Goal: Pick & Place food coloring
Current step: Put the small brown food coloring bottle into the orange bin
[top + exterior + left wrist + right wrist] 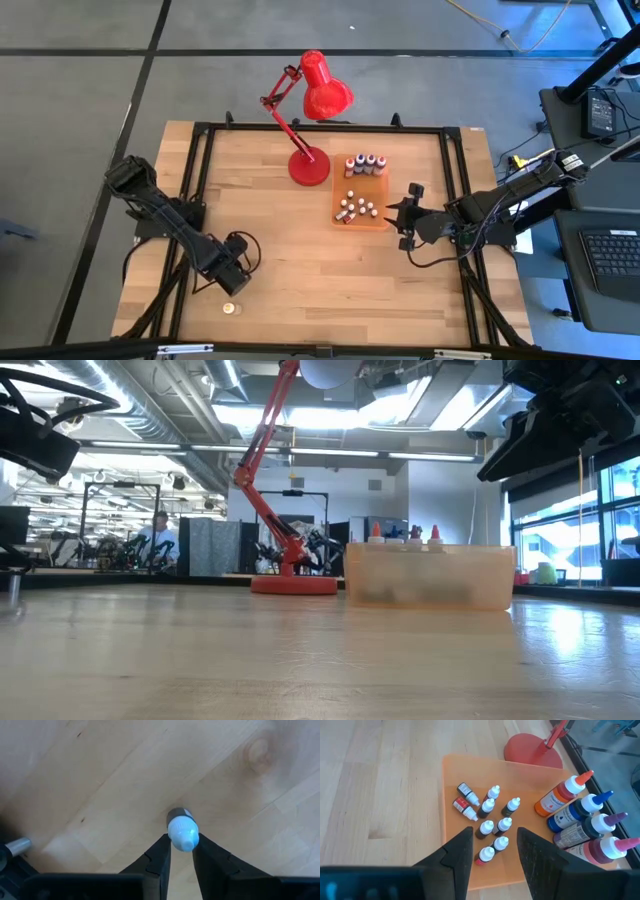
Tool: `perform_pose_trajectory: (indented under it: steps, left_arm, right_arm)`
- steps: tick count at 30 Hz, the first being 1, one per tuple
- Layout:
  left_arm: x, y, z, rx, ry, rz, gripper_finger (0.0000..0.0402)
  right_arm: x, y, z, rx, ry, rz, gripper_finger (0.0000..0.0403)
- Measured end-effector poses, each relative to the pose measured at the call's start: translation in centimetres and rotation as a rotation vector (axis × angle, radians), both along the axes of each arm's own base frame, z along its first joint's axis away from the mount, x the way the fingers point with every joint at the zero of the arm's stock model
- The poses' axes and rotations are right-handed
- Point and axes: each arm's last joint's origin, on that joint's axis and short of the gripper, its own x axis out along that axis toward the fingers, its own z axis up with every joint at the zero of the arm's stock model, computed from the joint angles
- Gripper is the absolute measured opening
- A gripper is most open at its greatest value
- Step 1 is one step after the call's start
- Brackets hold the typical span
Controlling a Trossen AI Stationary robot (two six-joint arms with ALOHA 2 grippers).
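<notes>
A tiny food coloring bottle [181,825] with a dark body and a white cap stands on the bare wood near the table's front left. My left gripper [182,851] points straight down and is shut on it; in the high view the gripper [236,268] hides the bottle. Several more small white-capped bottles [490,827] lie and stand in the flat orange tray [378,224] at the right middle. My right gripper [494,851] hovers open just off the tray's right side [398,212], its fingers slanting down toward the small bottles and touching nothing. My left gripper pinches the bottle's white cap [183,834] between its two fingertips, one on each side. The fingers come from above, pointing down. The bottle stands upright with its dark body [177,814] on the table below the cap.
A red desk lamp [310,130] stands on its round base just left of the tray's far end. Several taller bottles with coloured tips [585,822] stand in a row at the tray's far end. A small pale round spot [231,310] shows near the front edge.
</notes>
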Motion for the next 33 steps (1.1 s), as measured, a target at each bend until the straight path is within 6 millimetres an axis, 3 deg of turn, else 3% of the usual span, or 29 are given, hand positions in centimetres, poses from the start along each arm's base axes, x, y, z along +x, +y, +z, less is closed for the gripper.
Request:
perform_pose_trajectory:
  steps: [10,19,26,33]
  left_arm:
    - [0.01,-0.02,0.00,-0.001,-0.001,0.000,0.0045]
    - [0.01,-0.02,0.00,-0.002,-0.004,0.025,0.0051]
    - [0.06,0.03,0.01,0.015,-0.023,0.034,0.0080]
    - [0.07,0.04,0.01,0.016,-0.026,0.045,0.0133]
  right_arm:
    - [0.00,0.00,0.00,0.000,0.000,0.000,0.0155]
    - [0.00,-0.01,0.00,0.000,0.000,0.000,0.0155]
    - [0.00,0.00,0.00,0.000,0.000,0.000,0.0155]
    - [0.00,-0.01,0.00,0.000,0.000,0.000,0.0155]
